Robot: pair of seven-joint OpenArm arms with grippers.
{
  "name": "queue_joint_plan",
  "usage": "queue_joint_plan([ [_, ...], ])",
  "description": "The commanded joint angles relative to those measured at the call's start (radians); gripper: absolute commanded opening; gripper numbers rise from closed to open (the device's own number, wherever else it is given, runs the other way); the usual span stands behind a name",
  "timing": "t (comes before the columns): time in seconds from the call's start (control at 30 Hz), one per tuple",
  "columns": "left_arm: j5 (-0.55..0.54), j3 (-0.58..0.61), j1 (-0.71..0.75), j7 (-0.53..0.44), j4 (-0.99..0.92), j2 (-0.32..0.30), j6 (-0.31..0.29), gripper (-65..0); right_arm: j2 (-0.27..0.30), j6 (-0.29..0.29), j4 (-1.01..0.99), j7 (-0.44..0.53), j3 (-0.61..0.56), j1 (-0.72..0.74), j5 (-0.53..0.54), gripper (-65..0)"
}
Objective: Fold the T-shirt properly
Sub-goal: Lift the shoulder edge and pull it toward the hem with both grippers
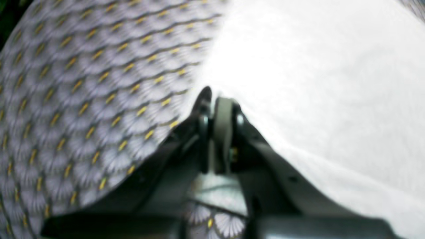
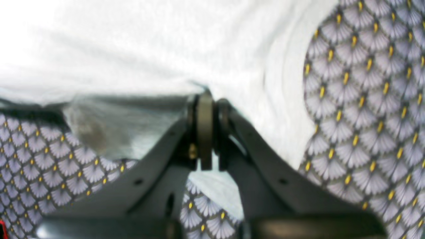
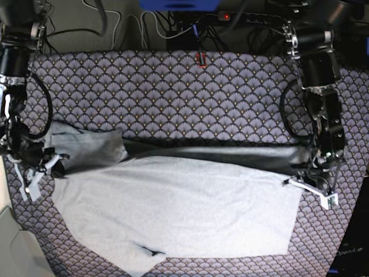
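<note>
Tablecloth (image 3: 173,92) with a purple-grey scallop pattern and small yellow marks is covering the whole work surface and lying under everything. T-shirt (image 3: 173,213), light grey, is spreading across the middle and near part of the cloth in the base view, with one long edge lifted off the cloth and hanging as a dark shadowed fold between the two arms. A sleeve is sticking out at the base view's left, a small dark crease is showing at the shirt's near edge.

Right gripper (image 2: 207,96) is sitting at the base view's left edge of the shirt, jaws pressed together and pinching the shirt's edge; in the right wrist view the fabric is draping down on the left of the fingers (image 2: 205,126), cloth pattern showing on both sides. Left gripper (image 1: 215,99) is at the base view's right, jaws likewise squeezed together on the shirt's edge, white fabric filling the right side of the left wrist view, blurred.

Cables (image 3: 150,29) and a power strip (image 3: 253,16) with a red light are lying behind the far table edge, well apart from the shirt. A small red item (image 3: 201,59) is resting on the far part of the cloth; cannot tell what it is. Nothing is lying between the arms besides the shirt. No lettering is readable on the shirt side facing up.
</note>
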Motion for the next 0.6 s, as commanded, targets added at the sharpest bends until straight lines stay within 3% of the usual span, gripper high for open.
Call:
queue_joint_plan([
  [0.0, 0.003, 0.019, -0.03, -0.033, 0.005, -0.018, 0.007, -64.6, 0.021, 0.001, 0.0, 0.04, -0.013, 0.042, 0.011, -65.0],
  [0.17, 0.003, 0.042, -0.063, -0.059, -0.047, -0.02, 0.007, -64.6, 0.023, 0.001, -0.103, 0.099, -0.099, 0.117, 0.002, -65.0],
  [0.33, 0.003, 0.047, -0.096, -0.111, -0.113, -0.044, 0.007, -64.6, -0.003, 0.001, -0.162, 0.145, -0.183, 0.198, -0.14, -65.0],
  [0.57, 0.021, 0.047, -0.154, -0.159, -0.216, -0.075, 0.002, -64.6, -0.052, 0.005, -0.259, 0.183, -0.193, 0.286, -0.291, -65.0],
])
